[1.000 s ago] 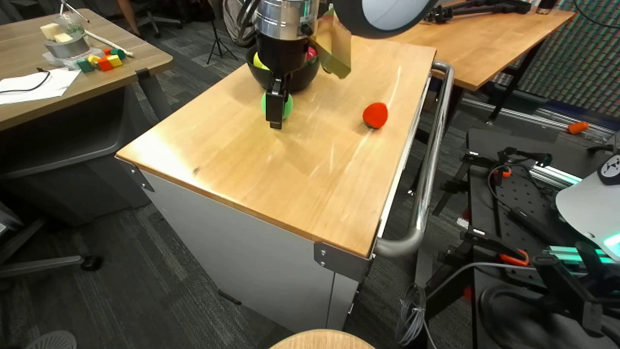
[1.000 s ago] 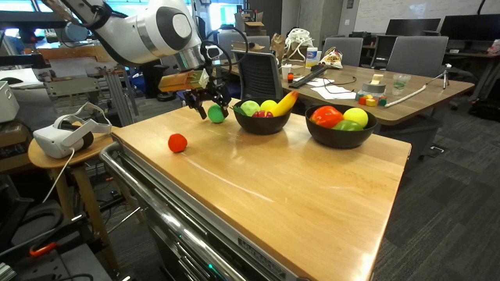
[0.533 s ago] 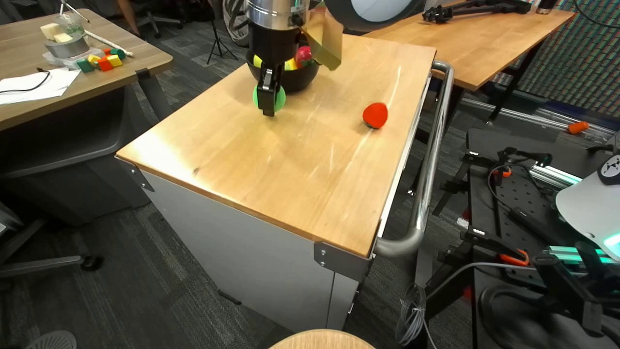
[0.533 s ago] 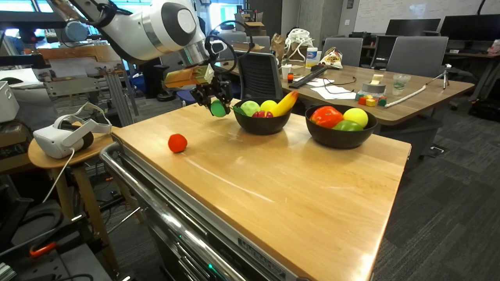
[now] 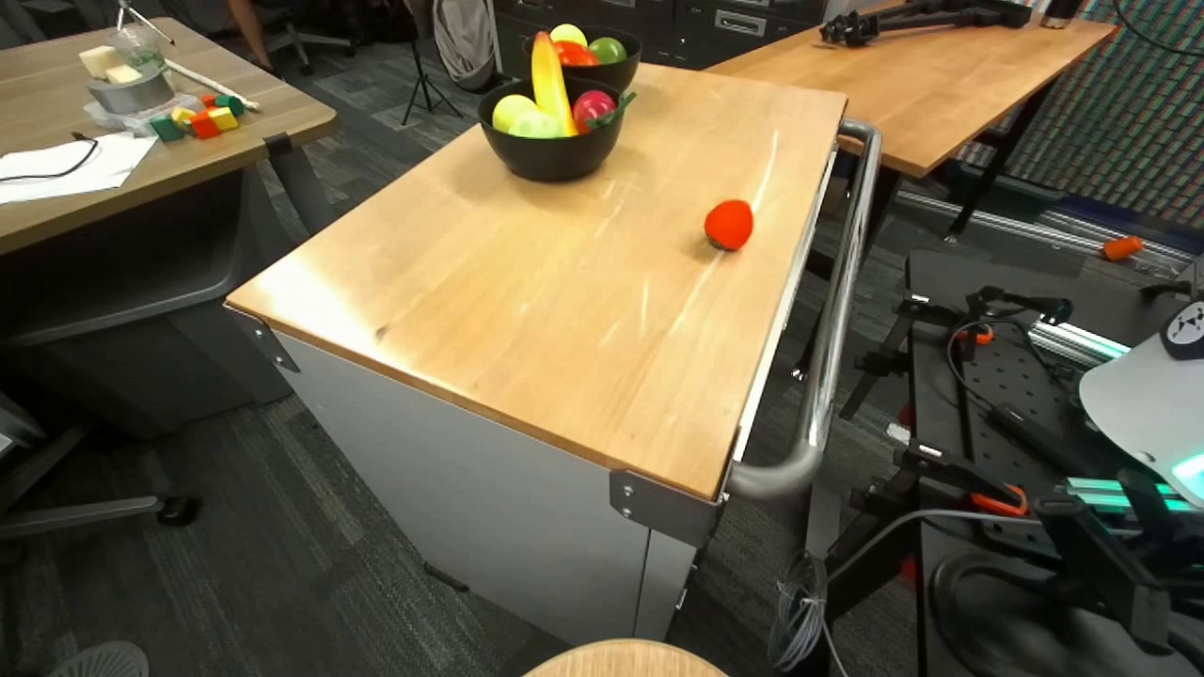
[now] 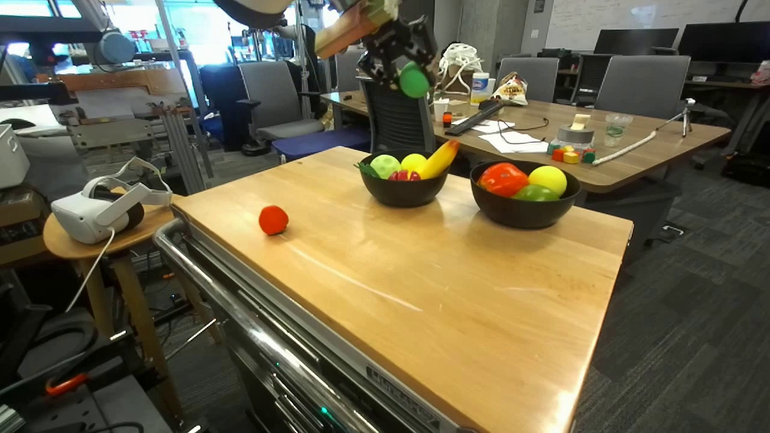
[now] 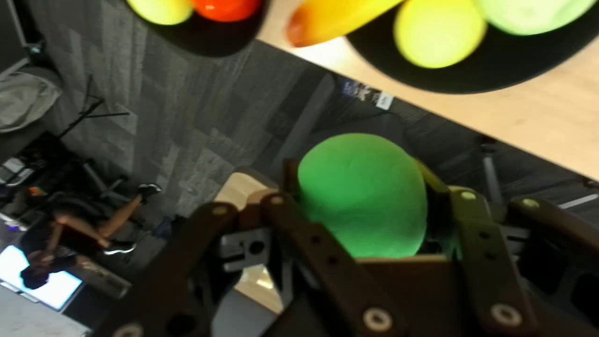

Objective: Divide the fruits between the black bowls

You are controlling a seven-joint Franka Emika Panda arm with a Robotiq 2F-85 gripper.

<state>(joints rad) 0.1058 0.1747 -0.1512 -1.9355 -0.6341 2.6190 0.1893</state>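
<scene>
Find gripper (image 7: pixel 362 192) clamped on green ball (image 6: pixel 414 80), with fingers (image 7: pixel 470 210) bearing on opposite sides in wrist view. In an exterior view, see green ball raised well above tabletop (image 6: pixel 361 270). Observe banana (image 6: pixel 441 159), yellow apple (image 6: pixel 414 162), pale green apple (image 6: pixel 385 166) and red fruit (image 6: pixel 403 175) inside fuller black bowl (image 6: pixel 406 197); note banana tip projecting past rim. Observe red pepper (image 6: pixel 504 180), yellow fruit (image 6: pixel 547 180) and green fruit (image 6: pixel 535 193) inside other black bowl (image 6: pixel 523 214), just beside, with gap between. See green ball well apart from both bowls; cannot tell whether over or beside either. In both exterior views, record red-orange piece (image 5: pixel 729 226) resting on tabletop, outside both bowls, near edge fitted with steel handrail (image 5: pixel 842 291). Record white headset (image 6: pixel 93 207) on round stool (image 6: pixel 147 227) beside cart (image 5: pixel 470 470). Beyond bowls, record long table (image 6: pixel 649 156) bearing papers (image 6: pixel 517 144), grey tape roll (image 6: pixel 575 135) and small coloured blocks (image 6: pixel 569 157), with dark chair (image 6: pixel 397 117) at near side.
</scene>
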